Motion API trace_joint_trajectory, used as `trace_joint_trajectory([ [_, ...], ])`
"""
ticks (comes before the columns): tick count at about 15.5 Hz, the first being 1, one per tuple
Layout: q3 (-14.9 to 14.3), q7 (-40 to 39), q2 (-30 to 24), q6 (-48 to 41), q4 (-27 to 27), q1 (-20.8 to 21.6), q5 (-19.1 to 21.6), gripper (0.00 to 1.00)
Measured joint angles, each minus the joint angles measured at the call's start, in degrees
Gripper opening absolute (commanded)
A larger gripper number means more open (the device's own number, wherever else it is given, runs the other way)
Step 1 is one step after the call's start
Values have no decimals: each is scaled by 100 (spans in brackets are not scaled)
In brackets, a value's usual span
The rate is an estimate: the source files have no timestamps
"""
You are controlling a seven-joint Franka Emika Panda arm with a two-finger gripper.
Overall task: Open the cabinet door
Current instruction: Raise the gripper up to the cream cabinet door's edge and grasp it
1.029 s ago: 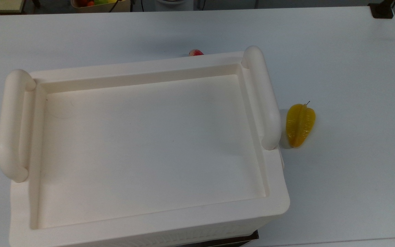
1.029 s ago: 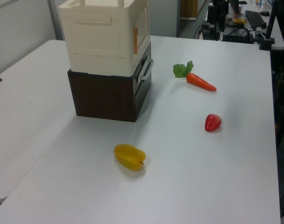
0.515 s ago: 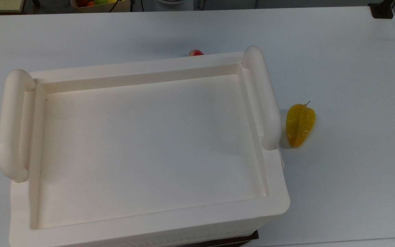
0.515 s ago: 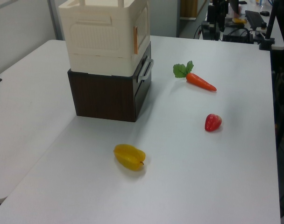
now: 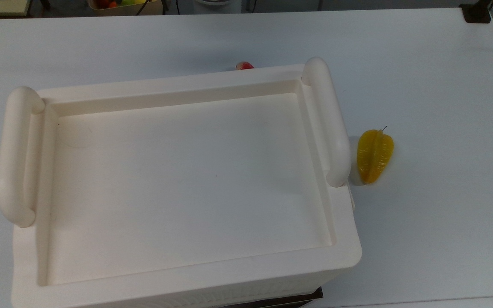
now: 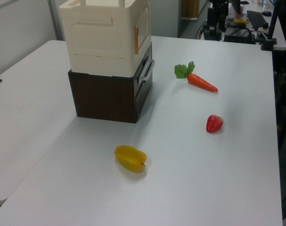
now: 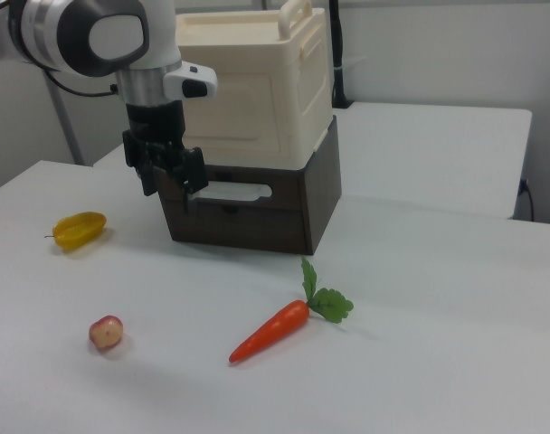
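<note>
White tabletop (image 7: 438,362) carries the cabinet (image 7: 257,90), a cream box stacked on a dark drawer base (image 7: 257,212) toward the far side. The cabinet door (image 7: 234,99) faces the carrot (image 7: 268,333) and appears closed. The gripper (image 7: 180,194) hangs at the door's lower left in the right view, probably positioned for approach; the jaws are fully open. The top view instead shows the recessed top (image 5: 186,184) and starfruit (image 5: 374,155).

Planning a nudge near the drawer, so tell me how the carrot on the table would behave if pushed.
The carrot tapers to a point, so it would probably roll in an arc, not straight. Its glossy skin suggests hard, light plastic that may slide easily on the smooth table. The leafy top looks flatter and might brake the roll.
</note>
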Motion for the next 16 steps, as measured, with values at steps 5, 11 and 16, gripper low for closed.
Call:
trace_joint_trajectory([
  [5, 34, -34, 29, 263, 3, 27, 2, 93],
  [11, 127, -46, 194, 1379, 75, 481, 25, 100],
  [16, 143, -55, 489, 3016, 135, 994, 174, 100],
])
